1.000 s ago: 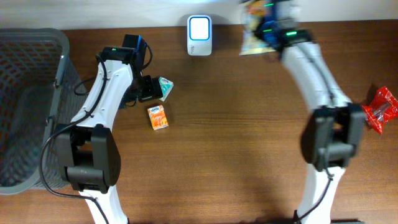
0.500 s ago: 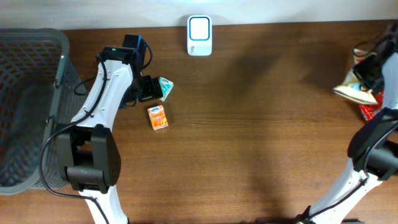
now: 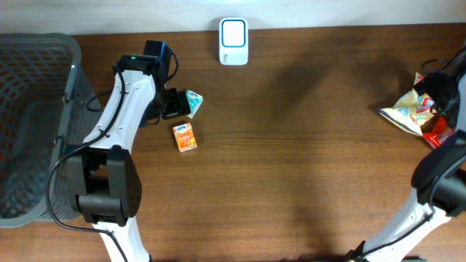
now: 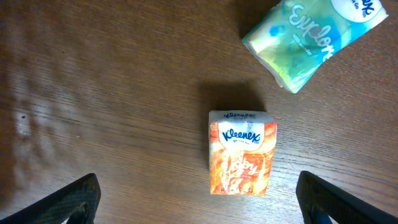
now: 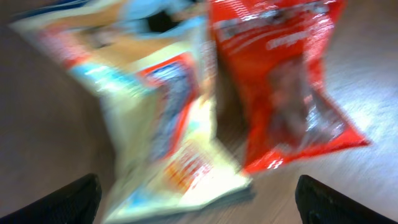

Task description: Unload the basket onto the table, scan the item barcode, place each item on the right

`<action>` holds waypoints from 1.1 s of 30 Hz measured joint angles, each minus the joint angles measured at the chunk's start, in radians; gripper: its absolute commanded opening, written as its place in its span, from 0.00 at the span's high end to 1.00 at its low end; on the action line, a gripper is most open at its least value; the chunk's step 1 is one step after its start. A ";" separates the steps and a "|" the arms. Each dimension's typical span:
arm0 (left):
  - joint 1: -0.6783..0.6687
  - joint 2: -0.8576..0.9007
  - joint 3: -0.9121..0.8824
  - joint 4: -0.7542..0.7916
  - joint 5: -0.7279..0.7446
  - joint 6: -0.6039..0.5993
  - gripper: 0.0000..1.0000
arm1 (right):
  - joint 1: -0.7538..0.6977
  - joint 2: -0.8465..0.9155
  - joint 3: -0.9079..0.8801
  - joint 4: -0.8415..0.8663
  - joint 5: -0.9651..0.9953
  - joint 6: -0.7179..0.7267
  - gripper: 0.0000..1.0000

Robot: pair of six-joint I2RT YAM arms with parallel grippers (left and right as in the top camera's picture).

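Overhead: scanner at the bench's far edge, well apart from the items. Left wrist: your left hand hangs wide open, empty, over the orange tissue pack; the green pack nearby could get caught. Right wrist: right hand open, empty, above snack bag touching red packet.

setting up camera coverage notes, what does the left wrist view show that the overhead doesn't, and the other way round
Only the left wrist view: the print on the orange tissue pack is readable as Kleenex.
Only the overhead: the white scanner at the far edge, the grey basket, the pale snack bag and red packet at the right edge, plus the left arm and right arm.
Both: the orange tissue pack, the green tissue pack lying apart from it, and the wood table.
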State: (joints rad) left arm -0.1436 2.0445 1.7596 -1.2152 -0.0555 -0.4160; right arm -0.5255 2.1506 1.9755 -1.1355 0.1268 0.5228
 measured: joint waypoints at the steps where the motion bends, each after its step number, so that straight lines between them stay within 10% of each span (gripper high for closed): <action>1: 0.000 0.000 0.000 0.000 0.000 0.000 0.01 | 0.003 -0.040 -0.001 -0.001 -0.068 -0.021 0.01; 11: 0.000 0.000 0.000 0.000 0.000 0.000 0.01 | 0.291 -0.246 0.010 -0.023 -0.548 -0.338 0.01; 25: 0.000 0.000 0.000 0.018 0.016 -0.004 0.01 | 0.495 -0.229 0.007 -0.025 -0.505 -0.388 0.01; 33: -0.025 0.000 0.000 -0.078 0.308 0.048 0.01 | 0.495 -0.229 0.007 -0.025 -0.497 -0.389 0.01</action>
State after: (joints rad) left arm -0.1688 2.0445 1.7596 -1.2934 0.2527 -0.3679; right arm -0.0307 1.9217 1.9827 -1.1603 -0.3706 0.1341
